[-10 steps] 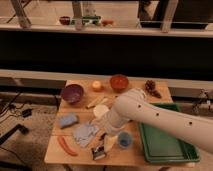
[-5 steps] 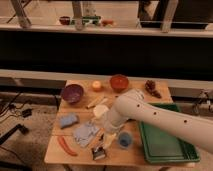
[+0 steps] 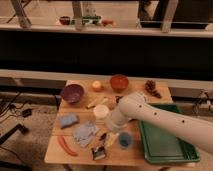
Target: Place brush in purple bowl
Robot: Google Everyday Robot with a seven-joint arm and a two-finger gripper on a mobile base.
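Step in hand: approach and grasp of the brush (image 3: 99, 149); the carry to the bowl is judged not yet begun.
Gripper: the gripper (image 3: 107, 133) sits at the low end of the white arm (image 3: 150, 116), over the front centre of the table (image 3: 80, 156), just above the upper end of the brush handle. Open or closed: cannot tell.
Brush: lies on the table near the front edge, between the blue cloth (image 3: 85, 132) and the blue cup (image 3: 125, 140), head toward the front.
Purple bowl: the purple bowl (image 3: 72, 93) stands at the back left, well apart from the brush.
Next move: calls for a firm hold on the slim handle, a lift clear of the cloth, then travel back-left to the bowl.
Caution: the orange-red bowl (image 3: 119, 81) is not the target.
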